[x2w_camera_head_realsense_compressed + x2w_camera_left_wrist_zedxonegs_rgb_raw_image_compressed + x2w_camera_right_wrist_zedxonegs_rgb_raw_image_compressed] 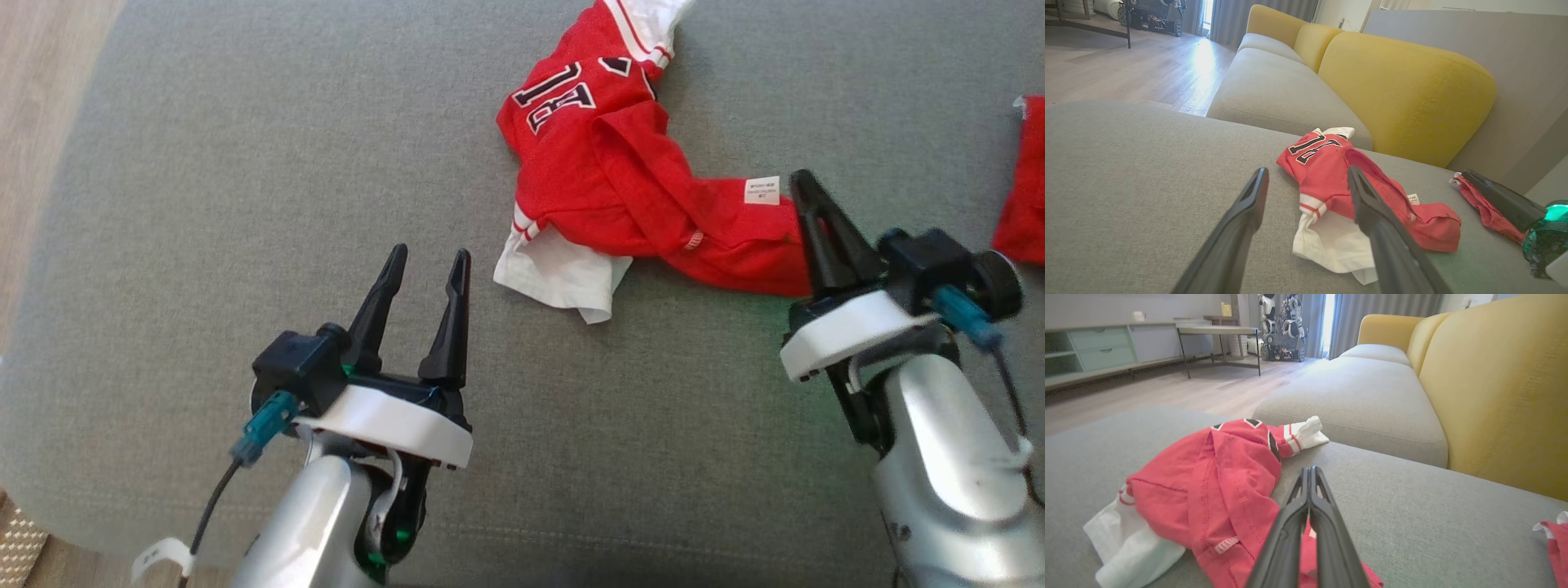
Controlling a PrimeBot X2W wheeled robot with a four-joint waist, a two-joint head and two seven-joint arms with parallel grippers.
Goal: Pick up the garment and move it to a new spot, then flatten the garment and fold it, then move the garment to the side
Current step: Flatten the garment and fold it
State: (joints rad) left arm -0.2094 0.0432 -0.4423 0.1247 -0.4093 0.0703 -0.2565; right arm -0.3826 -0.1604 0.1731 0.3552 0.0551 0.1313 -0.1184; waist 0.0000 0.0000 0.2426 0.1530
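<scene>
Head view: your left gripper (432,253) is hovering lower left, jaws spread wide and empty. The garment (604,180), soft, light and bunched, is lying upper centre on the grey cushion (245,163), its long axis running diagonally down-right, so you should probably be pinching a red edge. Your right gripper (804,184) is pressing its jaws together beside that lower end, seemingly gripping nothing.

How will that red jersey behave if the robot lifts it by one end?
Probably floppy: the red jersey lies crumpled in soft folds, so it would likely drape and hang long. It looks thin and light, so a small pinch should carry it. The white part may trail and drag on the grey cushion.
</scene>
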